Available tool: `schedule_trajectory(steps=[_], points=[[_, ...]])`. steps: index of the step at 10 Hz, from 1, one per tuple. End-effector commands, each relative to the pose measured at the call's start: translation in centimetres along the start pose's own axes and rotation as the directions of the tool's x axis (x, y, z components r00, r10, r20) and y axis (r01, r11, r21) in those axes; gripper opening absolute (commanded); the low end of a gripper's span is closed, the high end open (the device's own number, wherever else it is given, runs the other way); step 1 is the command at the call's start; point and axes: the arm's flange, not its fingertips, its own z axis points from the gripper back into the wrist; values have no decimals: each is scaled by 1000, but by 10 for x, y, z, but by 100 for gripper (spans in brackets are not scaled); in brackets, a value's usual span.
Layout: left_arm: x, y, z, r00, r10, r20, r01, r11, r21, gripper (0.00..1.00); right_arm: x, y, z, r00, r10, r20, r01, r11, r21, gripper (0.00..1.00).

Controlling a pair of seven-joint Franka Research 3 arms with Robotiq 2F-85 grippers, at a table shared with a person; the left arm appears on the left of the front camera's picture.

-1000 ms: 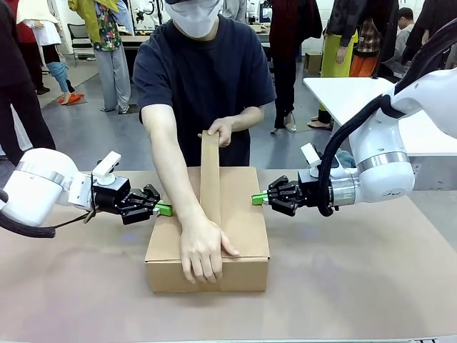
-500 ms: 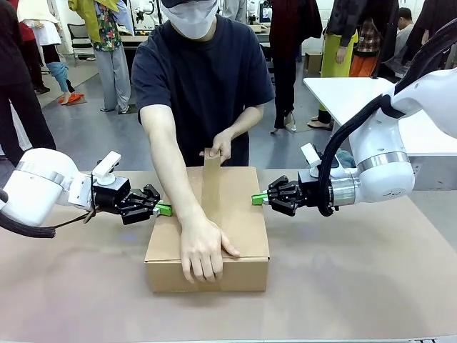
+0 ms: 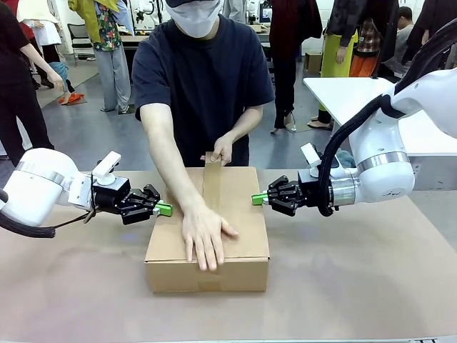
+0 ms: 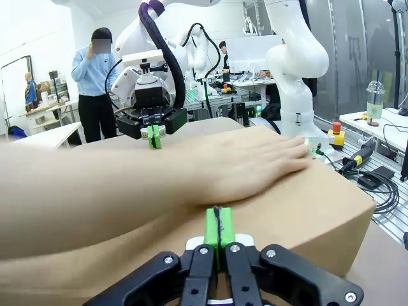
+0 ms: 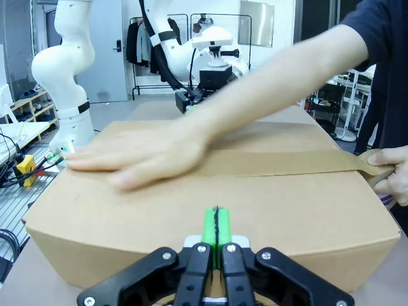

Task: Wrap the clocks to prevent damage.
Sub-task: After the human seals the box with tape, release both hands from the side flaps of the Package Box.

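A closed cardboard box [image 3: 239, 214] sits mid-table; no clocks can be seen. A brown tape strip [image 3: 212, 184] runs along its top seam. The person presses one hand [image 3: 206, 236] flat on the tape and pinches the strip's end at the far edge with the other hand [image 3: 220, 151]. My left gripper [image 3: 166, 209] is shut, its green tips against the box's left side. On the opposite side my right gripper [image 3: 257, 199] is shut too, tips at the box wall. The wrist views show each gripper [image 4: 218, 226] [image 5: 215, 231] closed against the box [image 4: 319, 204] [image 5: 191, 210].
Brown paper covers the table [image 3: 371, 286], with free room in front of the box and to both sides. A white table [image 3: 357, 93] stands at the back right. Several people stand farther off behind the person.
The person's far hand has lowered the raised tape strip down onto the box top. The flat hand has slid slightly back from the front edge. Both arms are still.
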Motion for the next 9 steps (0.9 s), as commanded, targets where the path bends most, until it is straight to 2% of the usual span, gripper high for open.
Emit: schedule_trajectory(steps=[1,9], points=[[-1,1,0,1000,-8,-5,8,1000,-3,0,-2,1,-1,1000,-10,0,10,1000,-11,1],[-1,1,0,1000,-8,-5,8,1000,-3,0,-2,1,-1,1000,-10,0,10,1000,-11,1]])
